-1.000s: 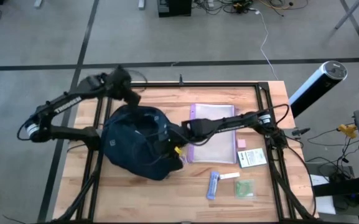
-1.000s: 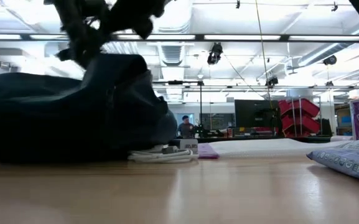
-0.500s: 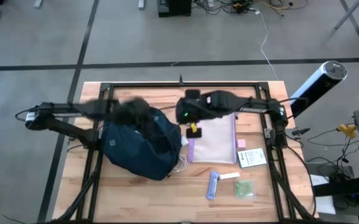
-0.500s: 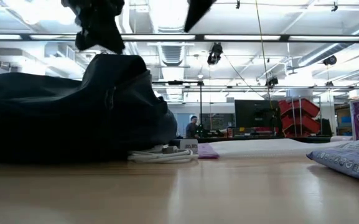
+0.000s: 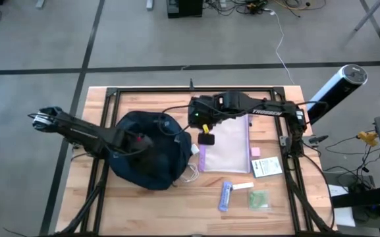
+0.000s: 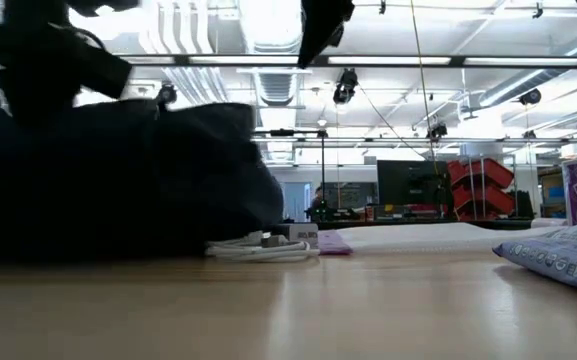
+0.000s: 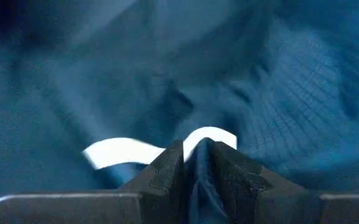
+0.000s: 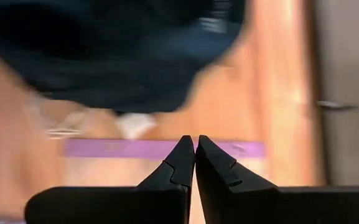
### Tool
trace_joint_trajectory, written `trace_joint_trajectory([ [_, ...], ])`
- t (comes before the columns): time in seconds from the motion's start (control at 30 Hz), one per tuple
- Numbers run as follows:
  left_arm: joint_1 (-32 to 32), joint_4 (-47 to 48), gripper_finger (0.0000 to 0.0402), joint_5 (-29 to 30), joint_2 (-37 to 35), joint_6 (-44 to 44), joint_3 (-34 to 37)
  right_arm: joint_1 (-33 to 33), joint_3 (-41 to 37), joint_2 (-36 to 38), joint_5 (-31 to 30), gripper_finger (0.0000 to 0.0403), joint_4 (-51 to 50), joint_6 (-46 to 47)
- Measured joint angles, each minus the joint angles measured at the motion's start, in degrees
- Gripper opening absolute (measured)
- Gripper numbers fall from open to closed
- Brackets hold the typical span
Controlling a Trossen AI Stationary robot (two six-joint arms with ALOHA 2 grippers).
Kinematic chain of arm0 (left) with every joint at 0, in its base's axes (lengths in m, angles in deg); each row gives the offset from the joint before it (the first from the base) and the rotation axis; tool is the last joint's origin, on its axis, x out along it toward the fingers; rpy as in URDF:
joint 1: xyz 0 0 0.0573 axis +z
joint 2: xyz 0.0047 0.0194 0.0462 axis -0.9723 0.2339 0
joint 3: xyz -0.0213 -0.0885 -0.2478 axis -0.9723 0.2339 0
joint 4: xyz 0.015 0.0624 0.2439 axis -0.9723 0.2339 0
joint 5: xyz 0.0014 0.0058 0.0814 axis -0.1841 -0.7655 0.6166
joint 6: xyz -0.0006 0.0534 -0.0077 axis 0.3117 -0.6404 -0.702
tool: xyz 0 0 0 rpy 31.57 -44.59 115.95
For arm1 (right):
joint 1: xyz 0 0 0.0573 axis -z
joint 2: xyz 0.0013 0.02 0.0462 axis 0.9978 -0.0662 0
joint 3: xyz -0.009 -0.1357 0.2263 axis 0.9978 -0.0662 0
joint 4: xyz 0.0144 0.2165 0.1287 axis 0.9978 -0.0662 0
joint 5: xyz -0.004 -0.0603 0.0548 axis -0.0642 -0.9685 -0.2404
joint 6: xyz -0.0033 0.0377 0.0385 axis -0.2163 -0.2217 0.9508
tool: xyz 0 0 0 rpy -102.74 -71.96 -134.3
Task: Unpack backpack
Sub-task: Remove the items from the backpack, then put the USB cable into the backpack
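Wooden table (image 5: 143,204) carries everything. Left gripper (image 7: 195,163) is clenched on a fold of the navy backpack (image 5: 147,155), its fingers (image 7: 167,171) pinching the fabric beside a white strip (image 7: 120,151). Right gripper (image 8: 195,155) hangs above the table with its fingers pressed together, grasping nothing, above the purple-edged pouch (image 5: 229,148) near the far edge. Backpack lies toward the table's left side. White cable (image 6: 258,247) lies at its base. Small packets (image 5: 267,167) sit near the right edge.

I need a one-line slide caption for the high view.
Left claw pinches the backpack; the shut right claw hangs above the clear pouch.
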Motion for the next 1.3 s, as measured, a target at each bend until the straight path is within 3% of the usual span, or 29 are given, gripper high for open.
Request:
trace_joint_trajectory([
  [0.13, -1.79, 10.74, 0.0077, 1.94, -5.17, 3.64, -3.70, -1.52, -6.83, -0.35, 2.46, 0.0000, 9.10, -0.22],
  [0.33, -6.38, 11.08, 0.0077, 6.45, -13.24, 11.72, -4.51, -3.36, -17.56, -0.35, 2.48, 0.0000, 18.19, -1.96],
  [0.47, -9.84, 2.64, 0.0077, 13.94, -15.43, 11.33, -4.45, -4.92, -20.49, -0.24, 2.45, 0.0000, 19.54, -1.95],
  [0.6, -11.10, -14.33, 0.0077, 19.77, -14.20, -2.47, -3.25, -6.18, -20.82, -0.18, 2.58, 0.0000, 22.03, -1.55],
  [0.7, -10.99, -23.09, 0.0078, 17.98, -10.88, -14.71, -2.79, -6.15, -20.81, -0.13, 2.46, 0.0000, 23.94, -1.42],
  [0.8, -10.96, -25.15, 0.0083, 15.99, -7.98, -22.42, -3.06, -6.09, -20.81, -0.13, 2.39, 0.0000, 24.15, -1.22],
  [1.03, -6.09, -21.23, 0.0157, 14.31, -4.95, -24.29, -3.17, -6.15, -20.81, -0.13, 2.46, 0.0000, 24.41, -0.43],
  [1.3, -0.84, -22.33, 0.0252, 0.70, 0.90, -29.67, -2.91, -6.33, -20.81, -0.15, 4.07, 0.0000, 24.81, 0.59],
])
